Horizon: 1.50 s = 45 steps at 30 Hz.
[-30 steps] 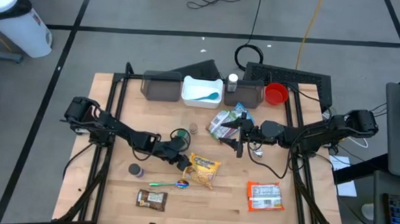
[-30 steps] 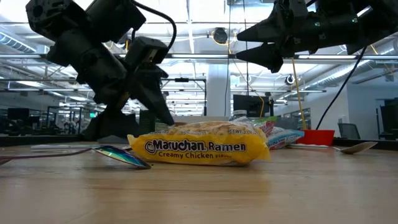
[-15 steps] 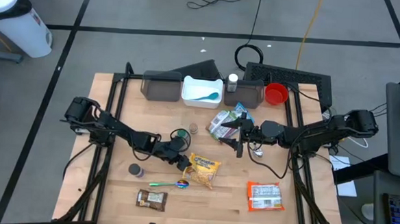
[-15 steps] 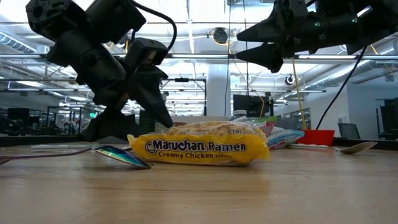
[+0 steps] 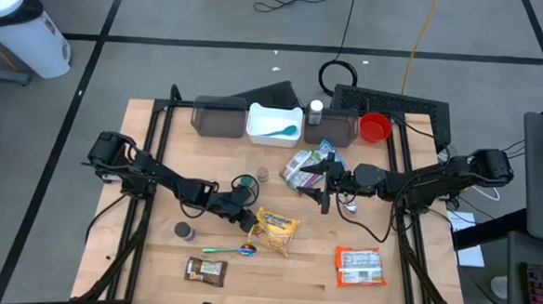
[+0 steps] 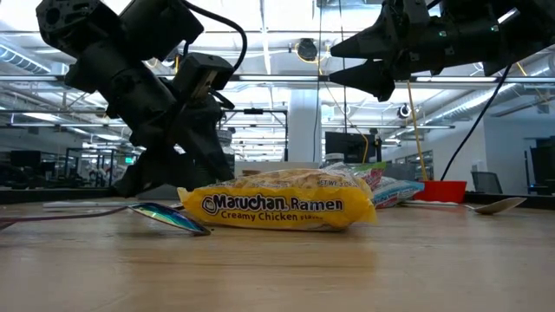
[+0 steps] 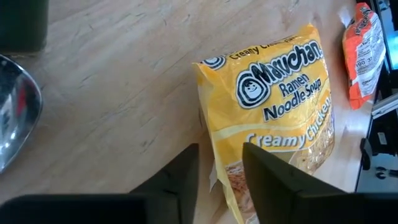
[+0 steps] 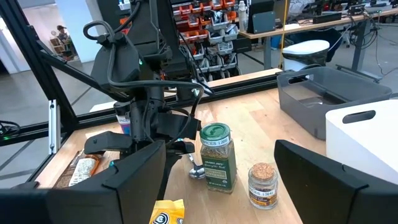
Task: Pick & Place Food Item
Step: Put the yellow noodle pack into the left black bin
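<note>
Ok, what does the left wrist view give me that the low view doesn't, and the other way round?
Only the left wrist view shows the left gripper straddling the ramen packet's edge, plus the orange food packet beyond it. Only the low view shows the right gripper open, raised well above the table, and the red cup behind. Both show the Maruchan ramen packet and the metal spoon.
</note>
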{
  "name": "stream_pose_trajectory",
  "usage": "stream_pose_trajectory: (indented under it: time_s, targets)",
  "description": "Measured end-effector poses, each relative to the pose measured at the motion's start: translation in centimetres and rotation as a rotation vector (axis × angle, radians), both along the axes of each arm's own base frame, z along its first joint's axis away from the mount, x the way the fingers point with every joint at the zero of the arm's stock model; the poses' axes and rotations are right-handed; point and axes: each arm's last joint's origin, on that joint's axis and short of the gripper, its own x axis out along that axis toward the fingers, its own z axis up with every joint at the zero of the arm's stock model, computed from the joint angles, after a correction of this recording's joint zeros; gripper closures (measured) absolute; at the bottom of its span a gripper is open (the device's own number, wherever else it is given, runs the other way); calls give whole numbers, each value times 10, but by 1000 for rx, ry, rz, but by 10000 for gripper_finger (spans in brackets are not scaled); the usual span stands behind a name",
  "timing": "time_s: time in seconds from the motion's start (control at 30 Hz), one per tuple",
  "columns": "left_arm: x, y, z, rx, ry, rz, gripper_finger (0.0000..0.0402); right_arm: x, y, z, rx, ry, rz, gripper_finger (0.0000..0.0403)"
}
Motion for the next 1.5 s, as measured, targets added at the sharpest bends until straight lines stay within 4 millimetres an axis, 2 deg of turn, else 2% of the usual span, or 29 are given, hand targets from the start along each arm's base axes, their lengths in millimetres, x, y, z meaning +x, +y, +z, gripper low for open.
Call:
stream_pose_trajectory:
  time_s: [0.17, 0.53, 1.3, 1.4, 1.5]
  targets:
    - [0, 0, 0, 18, -3, -15, 306, 0, 0, 0, 0, 0, 0, 110]
    - [3, -1, -17, 17, 35, -9, 309, 0, 0, 0, 0, 0, 0, 110]
    - [5, -1, -14, 54, -5, -63, 312, 0, 0, 0, 0, 0, 0, 110]
    - [8, -2, -11, 72, -19, -80, 338, 0, 0, 0, 0, 0, 0, 110]
    - [12, -3, -7, 96, -39, -104, 386, 0, 0, 0, 0, -1, 0, 110]
